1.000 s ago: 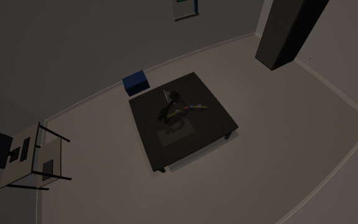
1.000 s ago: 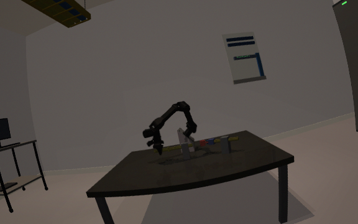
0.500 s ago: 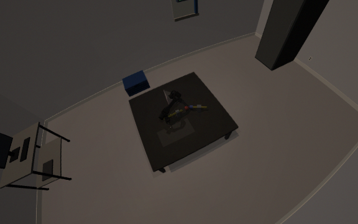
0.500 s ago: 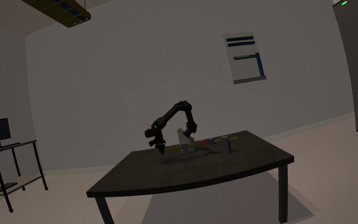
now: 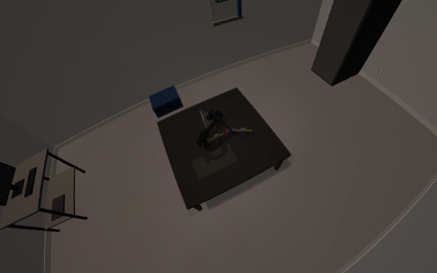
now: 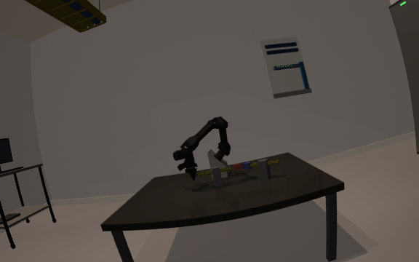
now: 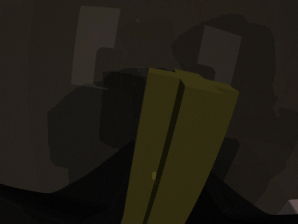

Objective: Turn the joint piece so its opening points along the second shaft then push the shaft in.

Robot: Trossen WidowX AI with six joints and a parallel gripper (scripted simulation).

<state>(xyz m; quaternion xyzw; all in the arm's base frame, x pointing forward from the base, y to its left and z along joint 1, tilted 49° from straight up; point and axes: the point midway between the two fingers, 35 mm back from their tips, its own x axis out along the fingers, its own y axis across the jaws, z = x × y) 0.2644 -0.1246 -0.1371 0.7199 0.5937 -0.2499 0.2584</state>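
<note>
The second shaft (image 5: 211,139) (image 6: 205,172) (image 7: 202,130), yellow, runs through its grey block (image 5: 216,136) (image 6: 217,178) towards the joint piece. My gripper (image 5: 206,143) (image 6: 193,176) (image 7: 157,152) is shut on this shaft near its outer end. The red joint piece (image 5: 227,131) (image 6: 237,167) sits beside a blue hinge part (image 5: 234,130) (image 6: 246,165) on the fixed yellow shaft (image 5: 249,130) (image 6: 275,161), which runs through the other grey block (image 5: 243,130) (image 6: 263,171). The red piece points roughly along the second shaft. Whether the shaft's inner end is in its opening is too small to tell.
The shafts and blocks stand on the dark table (image 5: 180,174) (image 6: 180,207). My arm (image 5: 215,123) (image 6: 204,132) reaches from its pale mount (image 6: 212,158) behind the shafts and over to the second shaft's outer end. A blue crate (image 5: 166,100) stands on the floor beyond the table.
</note>
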